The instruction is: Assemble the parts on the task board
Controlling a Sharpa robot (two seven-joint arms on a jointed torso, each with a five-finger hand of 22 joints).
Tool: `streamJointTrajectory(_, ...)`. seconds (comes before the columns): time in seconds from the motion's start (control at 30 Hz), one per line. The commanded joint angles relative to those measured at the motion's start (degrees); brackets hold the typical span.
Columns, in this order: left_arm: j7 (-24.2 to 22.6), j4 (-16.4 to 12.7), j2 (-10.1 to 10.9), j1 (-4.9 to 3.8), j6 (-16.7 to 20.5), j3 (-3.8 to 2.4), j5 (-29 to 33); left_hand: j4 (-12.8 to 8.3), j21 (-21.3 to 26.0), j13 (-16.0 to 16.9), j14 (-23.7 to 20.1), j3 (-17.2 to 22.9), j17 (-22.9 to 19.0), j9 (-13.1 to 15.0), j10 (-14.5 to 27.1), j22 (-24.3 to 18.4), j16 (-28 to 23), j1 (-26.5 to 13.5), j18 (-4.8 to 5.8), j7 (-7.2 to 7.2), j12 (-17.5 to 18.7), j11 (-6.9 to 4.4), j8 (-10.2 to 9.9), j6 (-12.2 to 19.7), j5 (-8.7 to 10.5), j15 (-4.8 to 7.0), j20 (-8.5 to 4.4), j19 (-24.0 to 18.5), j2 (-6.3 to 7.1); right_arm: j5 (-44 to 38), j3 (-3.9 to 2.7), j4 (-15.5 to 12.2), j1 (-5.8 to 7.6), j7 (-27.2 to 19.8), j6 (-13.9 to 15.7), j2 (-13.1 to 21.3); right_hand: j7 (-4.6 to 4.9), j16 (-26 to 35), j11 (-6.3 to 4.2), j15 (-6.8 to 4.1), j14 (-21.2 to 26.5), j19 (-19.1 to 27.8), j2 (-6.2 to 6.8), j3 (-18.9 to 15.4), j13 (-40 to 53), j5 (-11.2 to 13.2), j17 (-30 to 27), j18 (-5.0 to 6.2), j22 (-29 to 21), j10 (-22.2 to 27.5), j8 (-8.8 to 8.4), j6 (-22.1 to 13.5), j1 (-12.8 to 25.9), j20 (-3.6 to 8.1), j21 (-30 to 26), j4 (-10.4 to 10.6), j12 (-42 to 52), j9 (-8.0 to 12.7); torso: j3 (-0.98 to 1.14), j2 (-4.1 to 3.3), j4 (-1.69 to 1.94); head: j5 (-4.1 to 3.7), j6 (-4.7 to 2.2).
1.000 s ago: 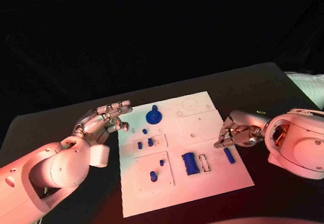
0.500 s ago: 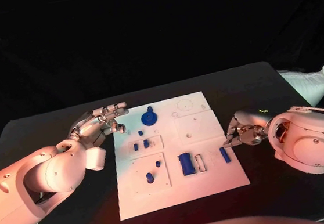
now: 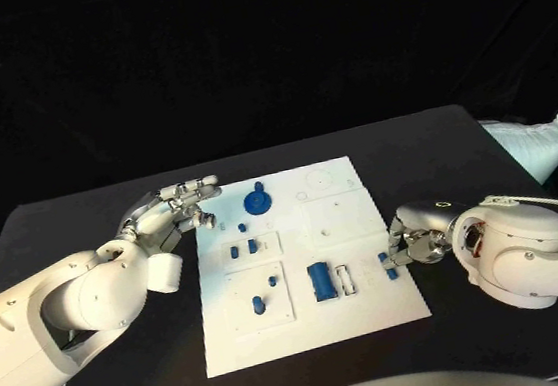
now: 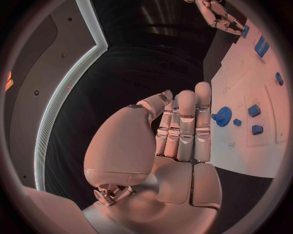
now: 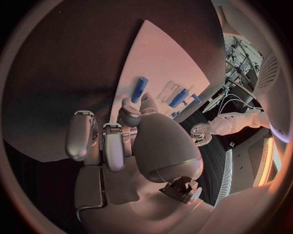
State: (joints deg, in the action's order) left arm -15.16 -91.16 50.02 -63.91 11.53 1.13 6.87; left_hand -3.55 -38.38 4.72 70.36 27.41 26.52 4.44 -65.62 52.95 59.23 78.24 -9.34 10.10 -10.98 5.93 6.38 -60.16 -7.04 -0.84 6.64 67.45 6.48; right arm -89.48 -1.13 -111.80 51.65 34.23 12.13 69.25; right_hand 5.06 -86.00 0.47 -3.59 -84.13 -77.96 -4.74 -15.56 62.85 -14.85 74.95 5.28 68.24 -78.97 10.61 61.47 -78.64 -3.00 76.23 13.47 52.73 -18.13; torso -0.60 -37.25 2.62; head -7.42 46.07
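The board [image 3: 317,323] lies flat in the middle of the black surface [image 3: 64,216]. Blue parts sit on it. A gear [image 3: 257,201] is at the far end. Small pegs [image 3: 242,249] sit near the left side. A big block [image 3: 321,280] stands near the middle, and a bar [image 3: 388,266] lies by the right edge.

The right hand [image 3: 414,241] is at the right edge of the board, just beside the bar. Its fingers are curled in close together. The arm hides part of them, so I cannot tell if they touch the bar or hold anything. In the right wrist view the bar [image 5: 138,89] lies just past the fingertips [image 5: 129,114], but the thumb blocks the spot between them.

The left hand [image 3: 170,212] is by the far left corner of the board, close to the gear. Its fingers are straight and side by side, and it holds nothing. In the left wrist view the gear [image 4: 222,116] is in plain view just right of the fingers [image 4: 186,126].

There is bare board at the near end, and open black surface to the left, the right and the far side. A white bag [image 3: 535,146] pokes out past the right edge of the surface.
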Motion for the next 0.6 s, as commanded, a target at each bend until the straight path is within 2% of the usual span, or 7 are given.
streamJointTrajectory(0.03, -0.21, -0.17, -0.01, 0.01, -1.11, -0.03, -0.14, -0.07, 0.19, -0.02, -0.51, -0.33, -0.07, -0.09, 0.36, -0.07, -0.39, 0.13, -1.10, 0.12, -0.12, -0.08, 0.20, 0.11, -0.04, -0.04, 0.01, -0.52, -0.49, -1.28, 0.01, 0.12, -0.31, 0.42, -1.71, -0.58, -0.17, 0.28, -0.15, 0.21, -4.22, 0.41, 0.04, 0.07, 0.13, 0.25, 6.59, -0.50, -0.03, 0.09, -0.04, 0.48, 0.58, -0.06, -0.33, 0.39, -0.16, 0.07, 0.00, 0.02, -0.04, 0.13, 0.11)
streamJointTrajectory(0.3, -0.19, -0.18, 0.03, 0.02, -1.11, -0.03, -0.14, -0.07, 0.19, -0.02, -0.51, -0.33, -0.07, -0.09, 0.36, -0.07, -0.39, 0.13, -1.10, 0.12, -0.12, -0.08, 0.20, 0.11, -0.04, -0.04, 0.01, -0.52, -0.49, -2.24, 0.01, 0.57, -0.65, 0.53, -2.94, -1.50, -0.45, 0.24, -0.38, 0.04, -4.24, 0.37, -0.01, 0.17, 0.27, -0.07, 6.69, -0.50, 0.03, -0.03, 0.14, 1.10, 0.02, 0.04, -0.31, 0.32, -0.05, -0.01, -0.02, -0.01, 0.02, 0.32, 0.25)
streamJointTrajectory(0.47, -0.18, -0.21, 0.07, 0.02, -1.11, -0.03, -0.14, -0.07, 0.19, -0.02, -0.51, -0.33, -0.07, -0.09, 0.36, -0.07, -0.39, 0.13, -1.10, 0.12, -0.12, -0.08, 0.20, 0.11, -0.04, -0.04, 0.01, -0.52, -0.49, -4.19, 0.01, 0.84, -0.77, 0.47, -4.55, -2.08, -0.66, 0.24, -0.60, -0.18, -4.25, 0.39, 0.26, 0.52, 0.27, 0.11, 6.74, -0.49, 0.00, -0.01, 0.14, 1.41, -1.69, 0.22, -0.37, -0.59, -0.21, -0.07, -0.04, 0.03, 0.01, 0.44, 0.29)
streamJointTrajectory(0.5, -0.18, -0.22, 0.07, 0.02, -1.11, -0.03, -0.14, -0.07, 0.19, -0.02, -0.51, -0.33, -0.07, -0.09, 0.36, -0.07, -0.39, 0.13, -1.10, 0.12, -0.12, -0.08, 0.20, 0.11, -0.04, -0.04, 0.01, -0.52, -0.49, -5.06, 0.02, 0.92, -0.81, 0.43, -4.93, -2.26, -0.69, 0.20, -0.65, -0.25, -4.27, 0.38, 0.54, 0.73, 0.19, 0.85, 6.82, -0.49, 0.02, 0.07, 0.09, 1.41, -2.76, 0.29, -0.37, -1.29, -0.38, -0.08, -0.03, 0.04, 0.01, 0.48, 0.34)
streamJointTrajectory(0.6, -0.18, -0.24, 0.09, 0.02, -1.10, -0.03, -0.14, -0.08, 0.31, -0.03, -0.55, -0.40, -0.12, -0.10, 0.43, -0.14, -0.38, 0.10, -1.11, 0.12, -0.21, -0.08, 0.23, 0.14, -0.05, -0.04, 0.02, -0.56, -0.53, -7.65, 0.02, 1.18, -1.01, 0.37, -6.13, -2.93, -0.57, 0.11, -0.62, -0.28, -4.31, 0.34, 0.85, 1.66, -0.04, 6.40, 7.05, -0.53, 0.10, 0.24, -0.18, 1.42, -5.53, 0.44, -0.39, -3.10, -0.93, -0.05, 0.00, 0.02, 0.00, 0.55, 0.37)
